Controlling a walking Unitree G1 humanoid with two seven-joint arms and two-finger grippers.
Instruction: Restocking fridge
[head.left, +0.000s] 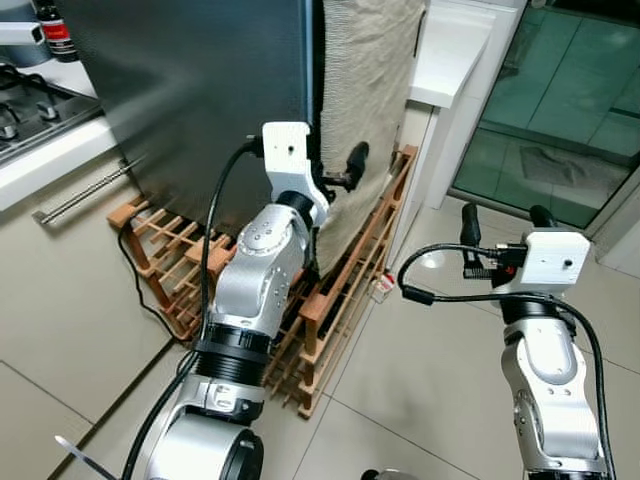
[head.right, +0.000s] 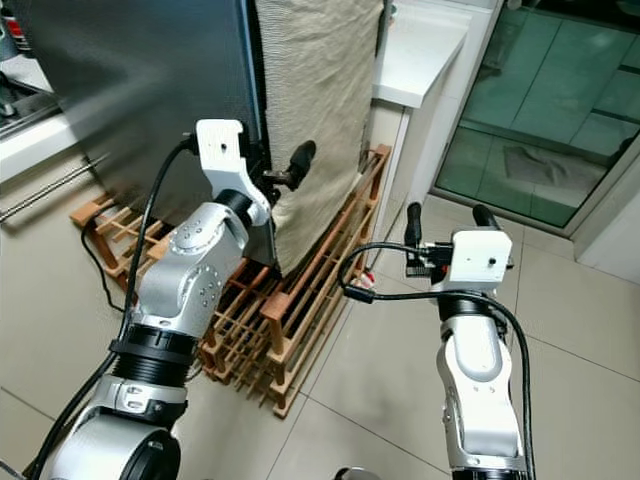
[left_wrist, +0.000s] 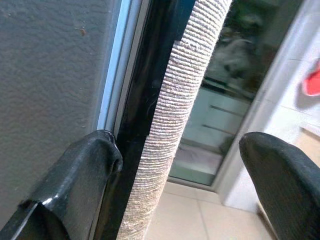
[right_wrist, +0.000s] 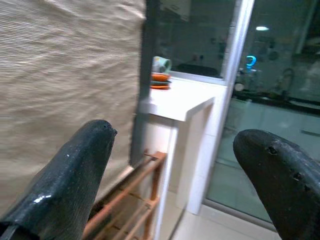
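The dark grey fridge (head.left: 200, 90) stands ahead with its door shut, and a beige ribbed cloth (head.left: 365, 90) hangs down its right side. My left gripper (head.left: 337, 168) is open at the fridge's right edge. In the left wrist view its fingers (left_wrist: 95, 160) straddle the black door edge (left_wrist: 145, 100) and the cloth (left_wrist: 185, 100): one finger rests against the grey face, the other stands beyond the cloth. My right gripper (head.left: 505, 218) is raised over the floor to the right, open and holding nothing.
A wooden rack (head.left: 340, 290) stands on the floor around the fridge's base. A white counter (head.left: 445, 50) and a glass door (head.left: 570, 100) are to the right. A stove (head.left: 25, 110) and a drawer handle (head.left: 85, 195) are at the left. Tiled floor (head.left: 430, 370) lies between my arms.
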